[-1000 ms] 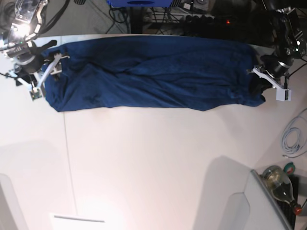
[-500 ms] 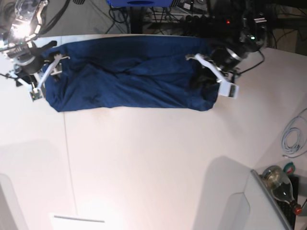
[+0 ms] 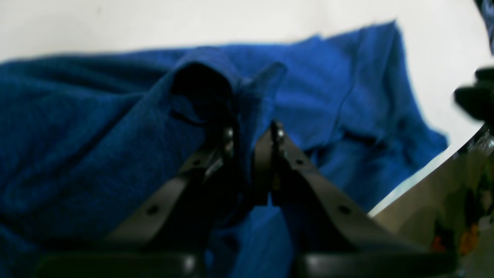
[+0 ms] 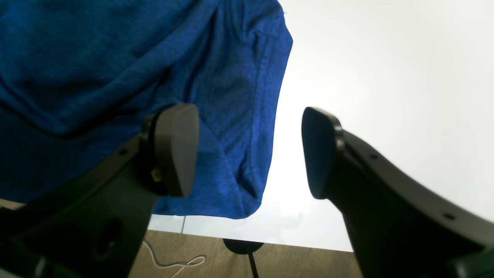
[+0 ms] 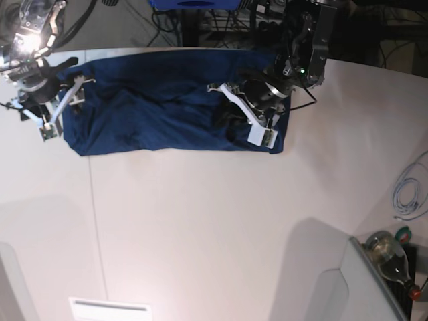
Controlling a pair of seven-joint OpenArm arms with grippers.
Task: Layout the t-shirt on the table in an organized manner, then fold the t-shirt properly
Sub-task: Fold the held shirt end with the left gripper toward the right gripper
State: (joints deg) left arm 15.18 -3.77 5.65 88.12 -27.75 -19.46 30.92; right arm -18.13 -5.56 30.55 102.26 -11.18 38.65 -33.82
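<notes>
White and broad, the table [image 5: 221, 221] fills most of what we see from the base camera, a thin dark seam [image 5: 95, 221] running down its left part and cables and dark equipment crowding the floor beyond its far edge. Along that far edge lies the t-shirt [image 5: 154, 110], a dark navy band of rumpled cloth stretched from left to right, its right end doubled back over the middle.

We see the left hand [image 5: 251, 117] on the right of the base view, low over that doubled-back end. Its wrist camera shows the two fingers nearly together with a raised fold of blue cloth pinched between them, the rest of the shirt spreading away beneath.

We see the right hand [image 5: 63, 110] at the shirt's opposite end, on the left of the base view. Its wrist camera shows the two dark pads [image 4: 175, 148] wide apart and gripping nothing: one hangs over the shirt's hemmed edge, the other over bare white table, with the table's rim and brown floor below.

At the lower right corner of the base view, off the table's edge, we see a glass bottle [image 5: 391, 257] lying tilted; what it holds we cannot tell. A coil of pale cable [image 5: 408, 194] rests near it.
</notes>
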